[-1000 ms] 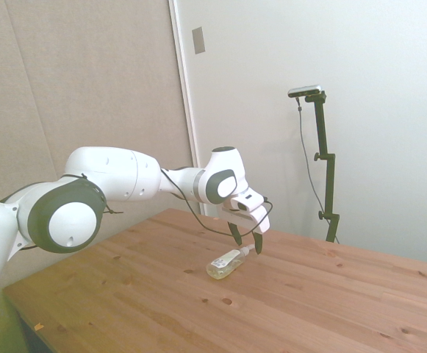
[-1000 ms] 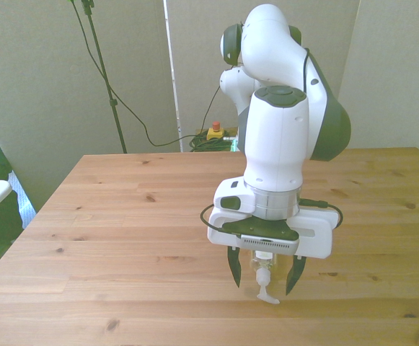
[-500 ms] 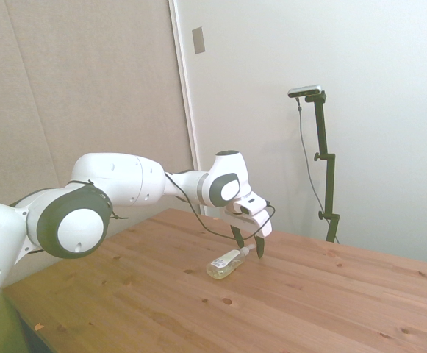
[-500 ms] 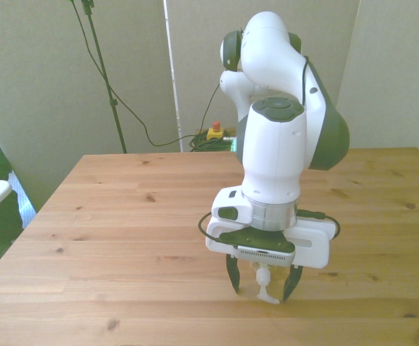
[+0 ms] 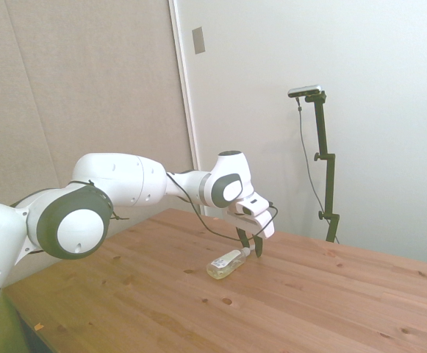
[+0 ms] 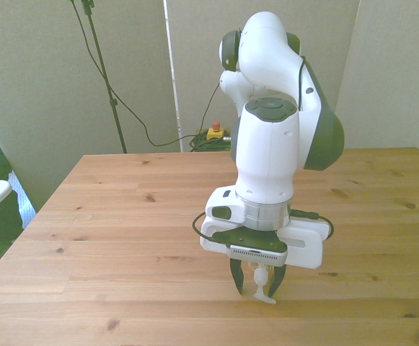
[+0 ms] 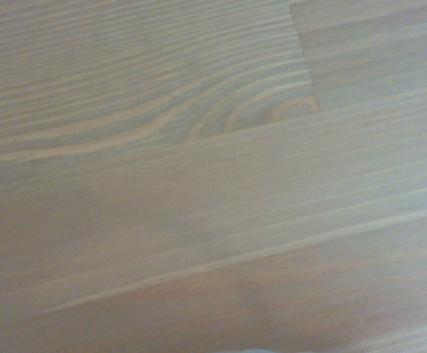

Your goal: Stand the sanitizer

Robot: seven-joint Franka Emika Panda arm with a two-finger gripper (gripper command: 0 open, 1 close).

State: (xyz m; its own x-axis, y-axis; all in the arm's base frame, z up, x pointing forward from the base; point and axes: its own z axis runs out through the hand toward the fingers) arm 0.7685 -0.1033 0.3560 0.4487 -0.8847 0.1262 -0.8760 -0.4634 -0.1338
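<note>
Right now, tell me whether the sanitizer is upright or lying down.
Lying down. The sanitizer rests on its side on the table, its pump end between the fingers of the gripper.

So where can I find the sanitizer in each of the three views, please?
Side view: the sanitizer lies on its side on the table, pump end between the hand's fingers.
Front view: only its white pump shows, low in the picture under the hand.
Wrist view: not in it, only wood grain.
Shared landmark: the hand.
</note>
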